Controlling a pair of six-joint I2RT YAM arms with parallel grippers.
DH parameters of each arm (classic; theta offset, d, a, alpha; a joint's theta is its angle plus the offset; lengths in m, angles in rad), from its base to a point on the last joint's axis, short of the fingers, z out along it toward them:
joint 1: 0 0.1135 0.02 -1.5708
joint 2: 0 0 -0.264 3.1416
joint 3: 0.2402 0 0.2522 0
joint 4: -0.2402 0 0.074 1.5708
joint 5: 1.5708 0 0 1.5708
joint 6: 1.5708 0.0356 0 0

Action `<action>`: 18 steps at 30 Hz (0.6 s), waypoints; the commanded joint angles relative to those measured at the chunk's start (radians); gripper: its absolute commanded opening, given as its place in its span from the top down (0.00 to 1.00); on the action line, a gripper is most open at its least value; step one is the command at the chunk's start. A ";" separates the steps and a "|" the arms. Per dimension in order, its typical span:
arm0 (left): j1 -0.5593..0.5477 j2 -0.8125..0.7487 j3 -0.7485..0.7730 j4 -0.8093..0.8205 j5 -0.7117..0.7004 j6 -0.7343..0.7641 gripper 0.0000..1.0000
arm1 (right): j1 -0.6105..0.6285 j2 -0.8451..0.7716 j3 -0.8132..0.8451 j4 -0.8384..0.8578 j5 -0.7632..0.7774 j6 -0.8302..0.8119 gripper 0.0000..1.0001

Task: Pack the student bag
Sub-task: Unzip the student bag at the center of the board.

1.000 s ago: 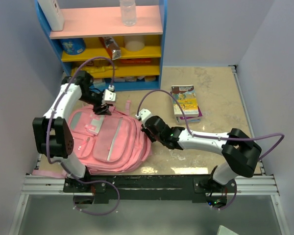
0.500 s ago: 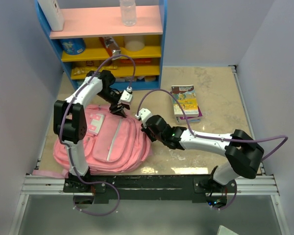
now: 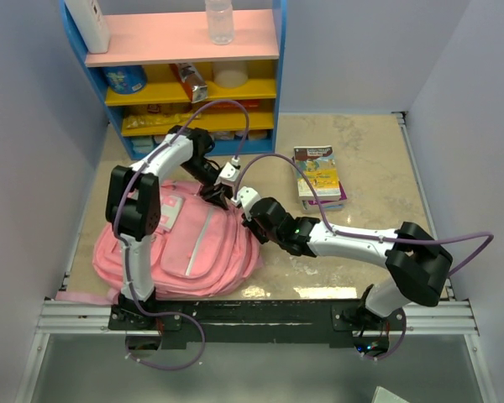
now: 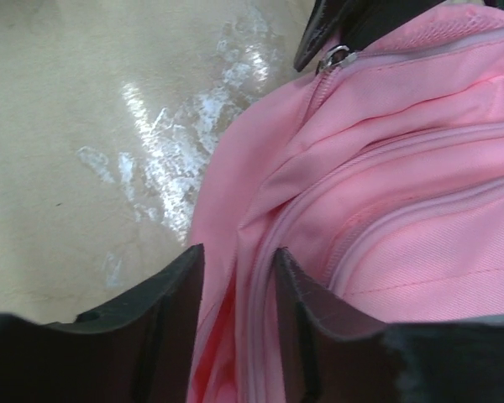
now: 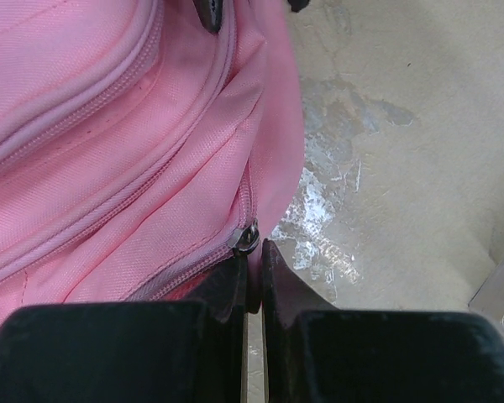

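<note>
Right gripper [image 5: 252,252]: jaws drawn almost together, only a sliver of gap between them. The metal zip pull [image 5: 246,238] sits right at the tips, so you are pinching it. In the left wrist view the same pull shows at the top of the frame with the dark fingertips of the right gripper on it.

Left gripper [image 4: 235,260]: jaws narrowly parted, straddling a raised fold of pink fabric at the bag's edge. The fold fills the gap and touches the inner faces. You cannot tell from these views whether the fold is clamped or merely lies between the fingers.

The two grippers are close together on the same corner (the far right corner of the bag in the top view). They are just beside each other and apart.

Student bag [image 3: 185,243]: lies flat on the left half of the table [image 3: 361,151], in front of the left arm's base. Its front pockets face up and one of the zips seen in the wrist views is partly open.

Beyond it: a small stack of books [image 3: 319,178] lies on the table to the right, well apart from the bag. A blue shelf unit [image 3: 185,75] with pink and yellow boards stands at the far edge behind the bag.
</note>
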 commanded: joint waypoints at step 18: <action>0.125 0.114 0.098 0.076 0.047 -0.102 1.00 | -0.006 -0.111 -0.035 0.073 0.016 0.009 1.00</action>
